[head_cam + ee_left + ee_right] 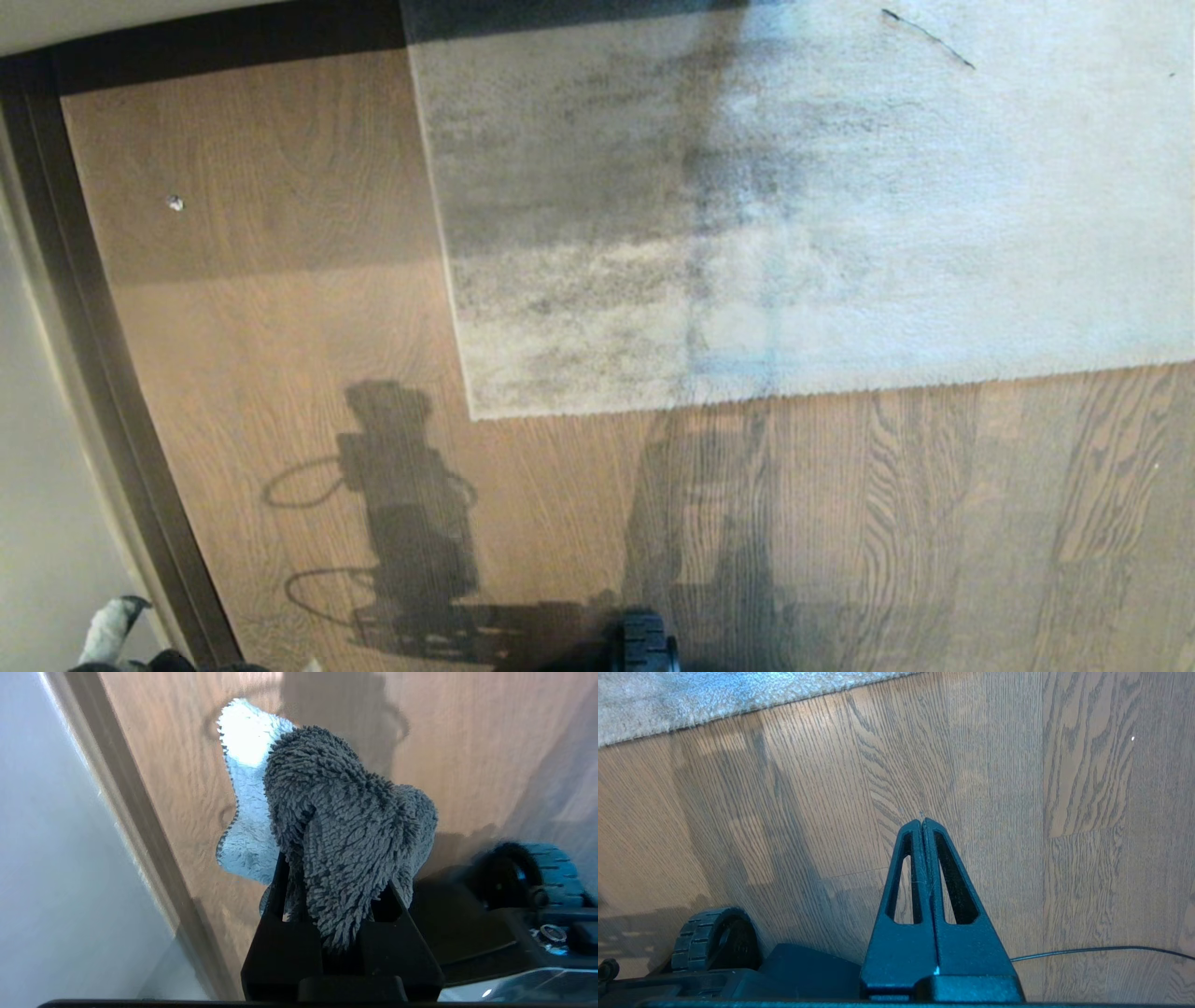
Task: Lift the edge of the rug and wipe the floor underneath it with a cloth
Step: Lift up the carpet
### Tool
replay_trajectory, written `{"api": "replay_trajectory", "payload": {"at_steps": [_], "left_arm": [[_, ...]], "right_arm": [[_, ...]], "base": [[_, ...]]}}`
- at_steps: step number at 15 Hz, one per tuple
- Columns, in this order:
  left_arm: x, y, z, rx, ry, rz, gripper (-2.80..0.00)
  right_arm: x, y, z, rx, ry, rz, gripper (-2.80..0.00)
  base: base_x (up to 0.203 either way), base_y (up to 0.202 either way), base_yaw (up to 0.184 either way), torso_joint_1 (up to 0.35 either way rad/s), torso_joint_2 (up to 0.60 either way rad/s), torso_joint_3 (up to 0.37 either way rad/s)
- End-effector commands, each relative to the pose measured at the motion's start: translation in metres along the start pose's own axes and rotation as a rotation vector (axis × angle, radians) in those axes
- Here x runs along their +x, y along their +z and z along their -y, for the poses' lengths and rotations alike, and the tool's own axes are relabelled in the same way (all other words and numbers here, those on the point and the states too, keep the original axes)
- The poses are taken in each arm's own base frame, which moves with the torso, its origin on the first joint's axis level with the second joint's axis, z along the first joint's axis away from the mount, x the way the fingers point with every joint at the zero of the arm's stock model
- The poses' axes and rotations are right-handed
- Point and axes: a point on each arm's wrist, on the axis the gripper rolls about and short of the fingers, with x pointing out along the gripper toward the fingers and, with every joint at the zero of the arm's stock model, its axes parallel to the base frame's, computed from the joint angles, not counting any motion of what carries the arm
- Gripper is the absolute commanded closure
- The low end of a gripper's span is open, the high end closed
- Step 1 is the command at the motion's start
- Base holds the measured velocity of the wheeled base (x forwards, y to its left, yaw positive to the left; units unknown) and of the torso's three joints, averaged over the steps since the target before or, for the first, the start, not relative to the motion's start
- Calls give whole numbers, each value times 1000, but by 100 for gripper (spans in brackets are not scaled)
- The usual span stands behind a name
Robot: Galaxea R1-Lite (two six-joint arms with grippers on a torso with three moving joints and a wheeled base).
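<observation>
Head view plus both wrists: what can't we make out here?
- Head view: left pincer shut on the cloth lies mostly beyond the bottom-left edge; only a cloth scrap shows.
- Head view: right pincer, shut and empty, is out of frame.
- Floor under the rug edge: hidden by the flat rug.

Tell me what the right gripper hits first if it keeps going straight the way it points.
Probably bare floor: the shut right gripper points across the planks toward the rug edge, which lies farther on; depth is unclear.
</observation>
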Motion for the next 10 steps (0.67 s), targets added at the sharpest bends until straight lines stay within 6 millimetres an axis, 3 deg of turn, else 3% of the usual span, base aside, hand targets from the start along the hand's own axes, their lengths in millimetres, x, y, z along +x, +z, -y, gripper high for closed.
{"api": "replay_trajectory", "payload": {"at_steps": [1,7,10], "left_arm": [[-5,-2,0,2,-16,61,0],[-16,-6,0,1,-10,218,0],[-16,-7,0,1,-9,217,0]], "right_arm": [[0,0,0,1,-1,0,0],[0,0,0,1,-1,0,0],[0,0,0,1,-1,0,0]], "base": [[0,0,0,0,0,0],[0,0,0,0,0,0],[0,0,0,0,0,0]]}}
